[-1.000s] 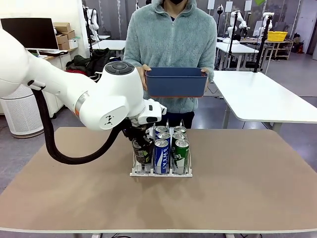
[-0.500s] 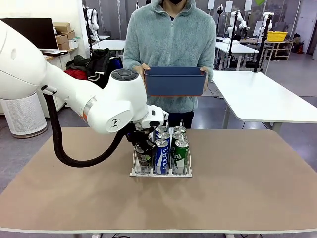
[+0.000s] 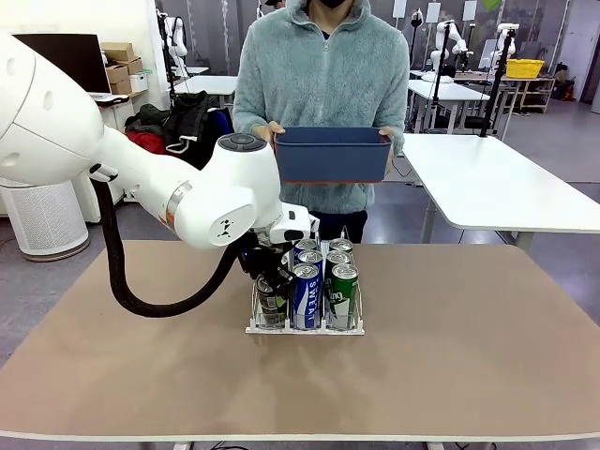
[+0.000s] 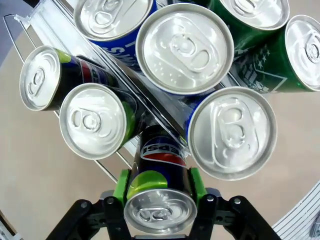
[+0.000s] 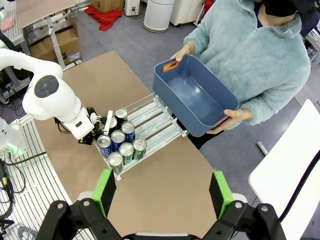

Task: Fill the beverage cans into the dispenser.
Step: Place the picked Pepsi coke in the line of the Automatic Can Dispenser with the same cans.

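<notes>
Left gripper [image 4: 159,187] jaws clamp a black can [image 4: 160,200], its lower body hidden among the rack [image 3: 305,328] cans. Right gripper [image 5: 161,192] jaws stand apart, holding nothing.

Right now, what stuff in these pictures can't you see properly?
- Front view: the top of the black can sits partly behind the left gripper's fingers.
- Front view: the blue bin is seen side-on, so its inside is hidden.
- Left wrist view: the rack runs off the top edge.
- Right wrist view: can labels are too small to read.
</notes>
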Motion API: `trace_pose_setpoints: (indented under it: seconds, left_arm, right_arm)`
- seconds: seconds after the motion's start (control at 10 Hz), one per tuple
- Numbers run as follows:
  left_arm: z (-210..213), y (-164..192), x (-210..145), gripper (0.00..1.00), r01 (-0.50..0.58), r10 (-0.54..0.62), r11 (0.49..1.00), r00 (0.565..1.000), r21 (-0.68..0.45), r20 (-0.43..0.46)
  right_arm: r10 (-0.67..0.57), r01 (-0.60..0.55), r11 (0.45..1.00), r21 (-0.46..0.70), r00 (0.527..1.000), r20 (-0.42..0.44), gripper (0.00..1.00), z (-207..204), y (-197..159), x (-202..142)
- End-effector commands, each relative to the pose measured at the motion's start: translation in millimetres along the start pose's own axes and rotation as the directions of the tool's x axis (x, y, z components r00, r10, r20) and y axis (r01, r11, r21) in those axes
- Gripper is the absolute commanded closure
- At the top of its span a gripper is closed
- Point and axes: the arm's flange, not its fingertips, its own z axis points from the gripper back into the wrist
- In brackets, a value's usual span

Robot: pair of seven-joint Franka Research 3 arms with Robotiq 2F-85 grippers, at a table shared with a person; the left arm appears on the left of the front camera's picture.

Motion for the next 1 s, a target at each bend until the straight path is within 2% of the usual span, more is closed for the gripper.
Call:
trace_pose_setpoints:
  seconds: [0.0, 0.1, 0.2, 0.3, 0.4, 0.5, 0.6, 0.9]
  left_arm:
    - [-0.3, -1.7, -1.0, 0.42, -0.006, 0.005, 1.0, 1.0, 0.012, 0.013]
    - [-0.3, -1.7, -1.0, 0.42, -0.006, 0.005, 1.0, 1.0, 0.012, 0.013]
    - [0.2, 0.3, -0.1, 0.22, 0.001, -0.001, 1.0, 1.0, -0.001, -0.001]
    - [9.1, -1.8, -1.7, 0.22, -0.007, 0.007, 1.0, 1.0, 0.027, 0.01]
    - [18.5, -4.3, -2.1, 0.02, -0.019, 0.018, 0.998, 1.0, 0.056, 0.021]
    - [29.5, -7.0, -4.8, 0.18, -0.024, 0.022, 0.996, 0.999, 0.086, 0.024]
    - [39.8, -10.3, -7.1, 0.0, -0.027, 0.023, 0.994, 0.999, 0.107, 0.037]
    - [62.0, -21.4, -15.1, 0.0, -0.059, 0.048, 0.989, 0.995, 0.135, 0.086]
  right_arm:
    - [0.0, 0.0, 1.0, -0.002, 1.0, 0.002, 0.0, -0.4, 0.4, -0.5]
    - [0.0, 0.0, 1.0, -0.002, 1.0, 0.002, 0.0, -0.4, 0.4, -0.5]
    - [0.0, 0.0, 1.0, -0.002, 1.0, 0.002, 0.0, -0.4, 0.4, -0.5]
    - [0.0, 0.0, 1.0, -0.002, 1.0, 0.002, 0.0, -0.4, 0.4, -0.5]
    - [0.0, 0.0, 1.0, -0.002, 1.0, 0.002, 0.0, -0.4, 0.4, -0.5]
    - [0.0, 0.0, 1.0, -0.002, 1.0, 0.002, 0.0, -0.4, 0.4, -0.5]
    - [0.0, 0.0, 1.0, -0.002, 1.0, 0.002, 0.0, -0.4, 0.4, -0.5]
    - [0.0, 0.0, 1.0, -0.002, 1.0, 0.002, 0.0, -0.4, 0.4, -0.5]
